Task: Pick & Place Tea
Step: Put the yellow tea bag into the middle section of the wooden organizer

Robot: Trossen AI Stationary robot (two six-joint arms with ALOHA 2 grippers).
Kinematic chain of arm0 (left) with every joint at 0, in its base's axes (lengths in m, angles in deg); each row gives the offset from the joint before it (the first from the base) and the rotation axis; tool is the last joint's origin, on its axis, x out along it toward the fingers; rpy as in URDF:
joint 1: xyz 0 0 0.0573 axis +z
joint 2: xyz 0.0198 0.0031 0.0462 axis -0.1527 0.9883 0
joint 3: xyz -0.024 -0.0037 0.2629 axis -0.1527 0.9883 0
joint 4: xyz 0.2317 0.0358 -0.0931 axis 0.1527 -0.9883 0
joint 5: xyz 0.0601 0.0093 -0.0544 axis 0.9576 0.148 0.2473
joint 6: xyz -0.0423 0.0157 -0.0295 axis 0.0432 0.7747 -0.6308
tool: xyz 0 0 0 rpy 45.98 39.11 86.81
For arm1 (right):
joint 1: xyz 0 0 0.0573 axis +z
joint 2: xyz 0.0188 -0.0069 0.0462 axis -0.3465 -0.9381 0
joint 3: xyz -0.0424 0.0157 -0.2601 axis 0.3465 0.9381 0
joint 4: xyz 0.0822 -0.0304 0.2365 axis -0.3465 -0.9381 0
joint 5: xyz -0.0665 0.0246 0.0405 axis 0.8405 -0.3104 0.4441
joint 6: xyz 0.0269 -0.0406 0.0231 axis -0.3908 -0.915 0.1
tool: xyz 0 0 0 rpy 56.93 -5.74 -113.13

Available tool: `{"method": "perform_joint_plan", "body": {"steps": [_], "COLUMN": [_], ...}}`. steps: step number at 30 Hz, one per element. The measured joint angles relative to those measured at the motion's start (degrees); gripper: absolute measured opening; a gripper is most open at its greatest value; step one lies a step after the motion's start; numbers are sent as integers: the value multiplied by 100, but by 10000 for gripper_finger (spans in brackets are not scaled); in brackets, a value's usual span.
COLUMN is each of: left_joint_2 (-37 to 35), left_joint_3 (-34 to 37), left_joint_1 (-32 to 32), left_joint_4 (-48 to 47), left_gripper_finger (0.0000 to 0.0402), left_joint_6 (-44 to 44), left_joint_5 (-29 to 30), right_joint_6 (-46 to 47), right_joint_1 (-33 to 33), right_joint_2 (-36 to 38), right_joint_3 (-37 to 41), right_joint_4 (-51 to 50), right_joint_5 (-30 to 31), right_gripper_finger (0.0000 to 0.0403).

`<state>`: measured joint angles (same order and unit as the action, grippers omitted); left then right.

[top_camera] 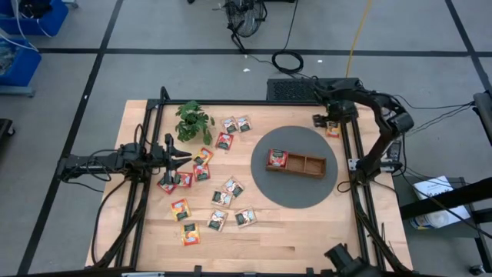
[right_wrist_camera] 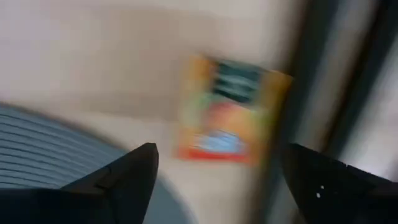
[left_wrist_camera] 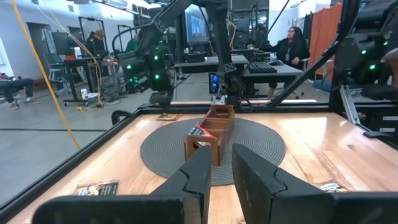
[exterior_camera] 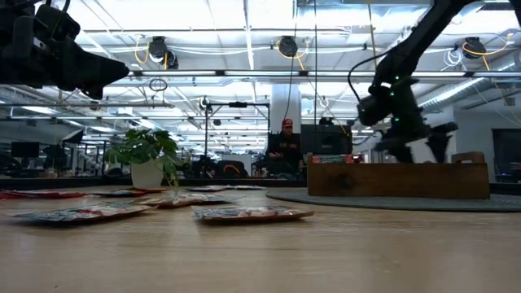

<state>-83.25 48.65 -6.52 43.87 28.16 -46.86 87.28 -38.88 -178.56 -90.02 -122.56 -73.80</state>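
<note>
My right gripper [right_wrist_camera: 217, 180] hangs open, pointing down, over an orange-yellow tea sachet [right_wrist_camera: 233, 112] without touching it. That sachet [top_camera: 333, 129] lies flat on the wood at the far right, between the grey round mat [top_camera: 296, 188] and the black frame rail. The brown wooden tray [top_camera: 297, 162] stands on the mat with one red sachet [top_camera: 277, 158] in its left compartment. Several more sachets [top_camera: 217, 188] lie scattered over the table's left half. At the table's left edge my left gripper [left_wrist_camera: 222, 174] points level, a narrow gap between its fingers, holding nothing.
A small leafy plant in a white pot [top_camera: 194, 119] stands at the far left. Black frame rails [top_camera: 355, 154] run along the table's edges, one close beside the orange-yellow sachet. People sit at desks in the room beyond the table [left_wrist_camera: 292, 46].
</note>
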Motion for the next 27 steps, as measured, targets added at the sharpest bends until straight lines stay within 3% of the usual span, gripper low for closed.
{"method": "perform_joint_plan", "body": {"steps": [7, 27], "left_joint_2": [0, 2], "left_joint_3": [0, 2], "left_joint_1": [1, 0], "left_joint_4": [-1, 0], "left_gripper_finger": [72, 72], "left_joint_6": [0, 0], "left_joint_5": [-1, 0], "right_joint_6": [179, 907], "right_joint_1": [-182, -225], "right_joint_2": [-412, -554], "right_joint_3": [13, 7], "right_joint_4": [517, 459], "right_joint_5": [-546, -355], "right_gripper_finger": [316, 313]}}
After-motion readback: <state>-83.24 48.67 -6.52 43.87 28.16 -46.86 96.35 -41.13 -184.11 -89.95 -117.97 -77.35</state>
